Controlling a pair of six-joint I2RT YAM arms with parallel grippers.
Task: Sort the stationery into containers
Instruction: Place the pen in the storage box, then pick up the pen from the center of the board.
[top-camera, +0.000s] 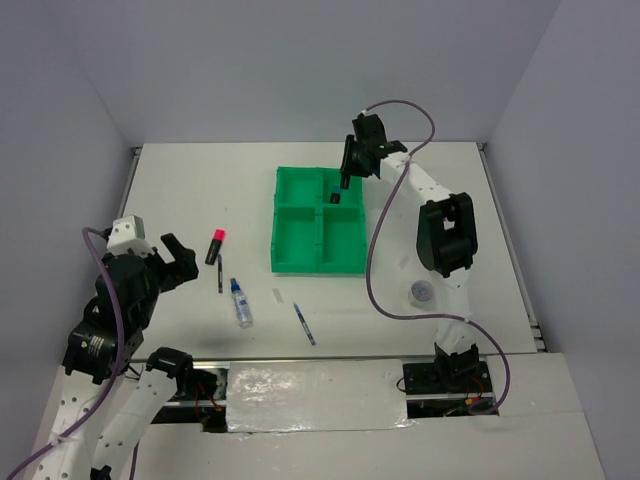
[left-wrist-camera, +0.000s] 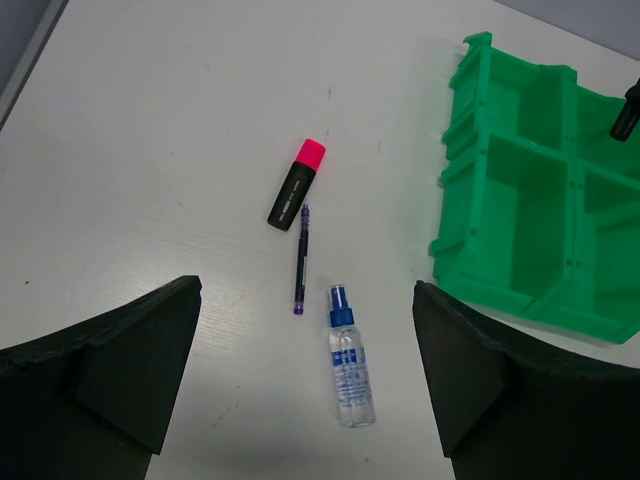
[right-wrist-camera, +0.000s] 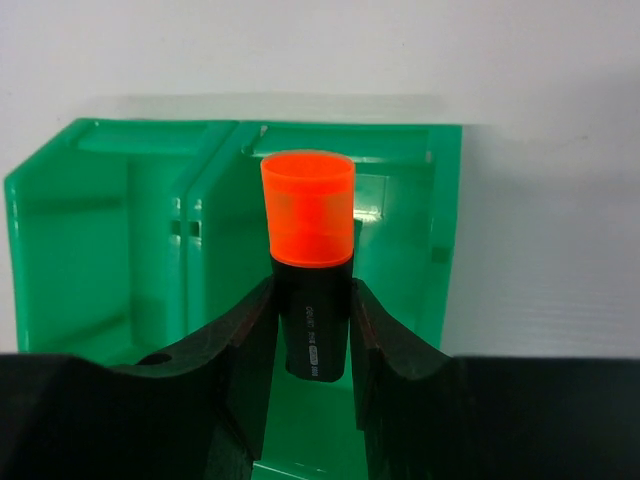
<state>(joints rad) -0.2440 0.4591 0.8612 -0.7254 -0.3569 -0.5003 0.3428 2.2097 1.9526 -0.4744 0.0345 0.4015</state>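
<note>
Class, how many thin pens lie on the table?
2. A dark pen next to the pink-capped marker; a blue pen right of the spray bottle. The tray could hide more.

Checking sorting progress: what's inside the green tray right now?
Three compartments of the green tray look empty. Over the far right one, the right gripper holds an orange-capped marker. The floor beneath is partly hidden by the gripper and marker.
</note>
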